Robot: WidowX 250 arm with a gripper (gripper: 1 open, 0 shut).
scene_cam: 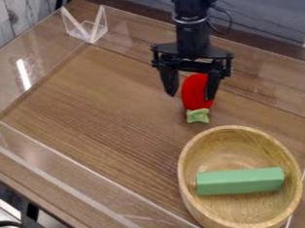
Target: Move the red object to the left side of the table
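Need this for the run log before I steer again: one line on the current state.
claw: open, over red toy | red toy: on tabletop, beyond bowl | move left: not done

black robot arm reaching down from the top, its pincer (pixel 193 88) low over the tabletop (pixel 97 114), fingers spread wide.

From my view, the brown tabletop (pixel 84 115) lies bare across its middle and left of the picture, a wide lane at table height. The wooden bowl (pixel 197 208) with its green block (pixel 240 181) blocks the near right corner; clear acrylic walls (pixel 43 181) bound my sideways room.
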